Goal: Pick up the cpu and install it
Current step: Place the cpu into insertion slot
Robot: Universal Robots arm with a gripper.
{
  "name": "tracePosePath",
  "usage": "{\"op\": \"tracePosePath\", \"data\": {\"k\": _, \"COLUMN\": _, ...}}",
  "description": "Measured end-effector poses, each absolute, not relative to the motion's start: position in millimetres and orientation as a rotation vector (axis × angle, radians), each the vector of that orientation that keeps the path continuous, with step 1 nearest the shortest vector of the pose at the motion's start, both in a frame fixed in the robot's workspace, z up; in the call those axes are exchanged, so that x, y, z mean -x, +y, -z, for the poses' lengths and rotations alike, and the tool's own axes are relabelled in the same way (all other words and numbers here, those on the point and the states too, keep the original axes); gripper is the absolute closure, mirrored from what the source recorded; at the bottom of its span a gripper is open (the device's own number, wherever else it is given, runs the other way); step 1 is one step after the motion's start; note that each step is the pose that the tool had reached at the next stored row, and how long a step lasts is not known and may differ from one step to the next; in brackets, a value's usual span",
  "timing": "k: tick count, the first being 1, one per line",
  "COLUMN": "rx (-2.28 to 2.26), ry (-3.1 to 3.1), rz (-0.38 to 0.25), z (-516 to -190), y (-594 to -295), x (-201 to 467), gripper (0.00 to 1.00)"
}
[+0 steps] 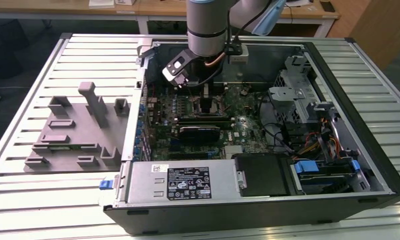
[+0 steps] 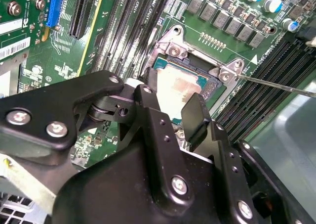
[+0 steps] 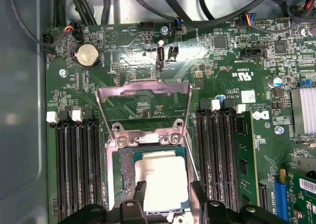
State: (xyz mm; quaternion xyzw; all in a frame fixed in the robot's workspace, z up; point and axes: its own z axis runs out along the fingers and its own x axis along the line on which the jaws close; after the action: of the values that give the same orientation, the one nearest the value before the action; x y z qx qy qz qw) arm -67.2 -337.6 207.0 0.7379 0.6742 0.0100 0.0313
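The cpu (image 3: pixel 163 177), a flat square chip with a silvery top plate and a green rim, sits off to one side over the open motherboard socket (image 3: pixel 114 157) in both wrist views. My gripper (image 3: pixel 168 185) reaches down into the computer case (image 1: pixel 360 65) and straddles the chip, one black finger against each of two opposite edges. In the second wrist view the cpu (image 2: pixel 173 88) shows between the two fingertips (image 2: pixel 147 94) of the gripper (image 2: pixel 172 99). The socket's metal load plate (image 3: pixel 143 89) stands swung up and open. In the exterior view the gripper (image 1: pixel 207 95) hangs over the middle of the board.
Memory slots (image 3: pixel 74 169) flank the socket on both sides. The thin socket lever (image 2: pixel 276 85) sticks out beside it. A grey fixture tray (image 1: pixel 73 135) lies on the slatted table at the exterior view's left. Power supply (image 1: pixel 180 182), drive cage (image 1: pixel 293 95) and cables crowd the case.
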Motion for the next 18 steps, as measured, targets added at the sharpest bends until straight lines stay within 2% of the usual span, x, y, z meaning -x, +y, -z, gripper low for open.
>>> {"op": "tracePosePath", "data": {"k": 1, "rx": -2.273, "ry": 2.077, "rz": -0.031, "z": -207.0, "y": -337.6, "x": 67.3, "gripper": 0.52}}
{"op": "tracePosePath", "data": {"k": 2, "rx": -2.273, "ry": 2.077, "rz": -0.031, "z": -207.0, "y": -337.6, "x": 67.3, "gripper": 0.46}}
{"op": "tracePosePath", "data": {"k": 3, "rx": -2.273, "ry": 2.077, "rz": -0.031, "z": -207.0, "y": -337.6, "x": 67.3, "gripper": 0.46}}
{"op": "tracePosePath", "data": {"k": 4, "rx": -2.273, "ry": 2.077, "rz": -0.031, "z": -207.0, "y": -337.6, "x": 67.2, "gripper": 0.4}}
{"op": "tracePosePath", "data": {"k": 5, "rx": -2.273, "ry": 2.077, "rz": -0.031, "z": -207.0, "y": -337.6, "x": 67.2, "gripper": 0.4}}
{"op": "tracePosePath", "data": {"k": 6, "rx": -2.273, "ry": 2.077, "rz": -0.031, "z": -207.0, "y": -337.6, "x": 67.2, "gripper": 0.34}}
{"op": "tracePosePath", "data": {"k": 18, "rx": -2.279, "ry": 2.07, "rz": -0.031, "z": -207.0, "y": -332.2, "x": 70.9, "gripper": 0.34}}
